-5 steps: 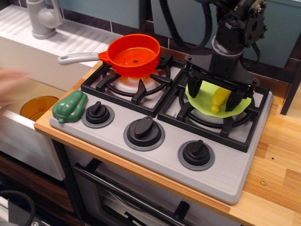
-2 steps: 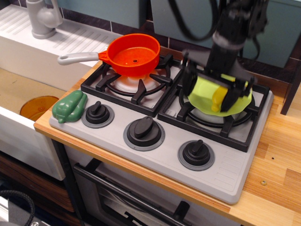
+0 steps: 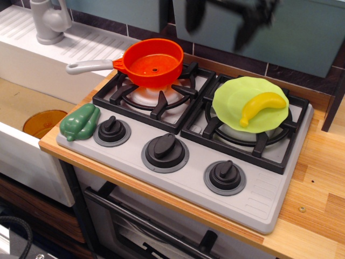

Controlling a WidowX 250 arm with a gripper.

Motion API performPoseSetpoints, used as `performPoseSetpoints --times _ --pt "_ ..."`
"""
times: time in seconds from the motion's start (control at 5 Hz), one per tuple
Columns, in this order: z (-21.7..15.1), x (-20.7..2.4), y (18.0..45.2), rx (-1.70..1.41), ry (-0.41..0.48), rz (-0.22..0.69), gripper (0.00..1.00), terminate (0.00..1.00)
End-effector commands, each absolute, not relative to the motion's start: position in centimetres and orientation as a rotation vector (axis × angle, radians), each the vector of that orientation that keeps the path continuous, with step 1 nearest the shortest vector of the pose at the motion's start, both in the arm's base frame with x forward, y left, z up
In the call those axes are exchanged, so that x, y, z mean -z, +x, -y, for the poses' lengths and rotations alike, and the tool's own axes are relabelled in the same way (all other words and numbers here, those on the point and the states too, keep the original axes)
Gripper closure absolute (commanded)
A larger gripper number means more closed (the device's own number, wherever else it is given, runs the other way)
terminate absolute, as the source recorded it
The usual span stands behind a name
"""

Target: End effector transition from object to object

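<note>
Gone from the right burner, the gripper now shows only as a dark, motion-blurred streak at the top edge of the frame, right of centre, well above the stove. Whether its fingers are spread or closed cannot be told through the blur, and nothing can be made out in them. Uncovered now, the green plate sits on the right burner in the middle right of the frame, with the yellow banana lying on it. At upper centre the orange pan rests on the left burner. A green pepper lies at the stove's left edge.
</note>
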State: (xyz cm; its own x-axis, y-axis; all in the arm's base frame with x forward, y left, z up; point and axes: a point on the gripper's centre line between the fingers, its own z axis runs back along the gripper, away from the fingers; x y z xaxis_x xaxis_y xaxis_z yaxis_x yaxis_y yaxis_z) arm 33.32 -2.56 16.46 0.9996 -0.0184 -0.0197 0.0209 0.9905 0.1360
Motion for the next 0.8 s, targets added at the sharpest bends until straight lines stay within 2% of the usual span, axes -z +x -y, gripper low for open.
performPoseSetpoints --times 0.0,0.4,0.6 --pt "-5.5 -19.4 30.9 0.065 0.135 0.076 0.0 0.0" --pt "-10.7 -12.6 29.0 0.12 0.111 0.224 0.0 0.0" --pt "-11.8 -9.6 28.6 0.118 0.088 0.263 0.0 0.0"
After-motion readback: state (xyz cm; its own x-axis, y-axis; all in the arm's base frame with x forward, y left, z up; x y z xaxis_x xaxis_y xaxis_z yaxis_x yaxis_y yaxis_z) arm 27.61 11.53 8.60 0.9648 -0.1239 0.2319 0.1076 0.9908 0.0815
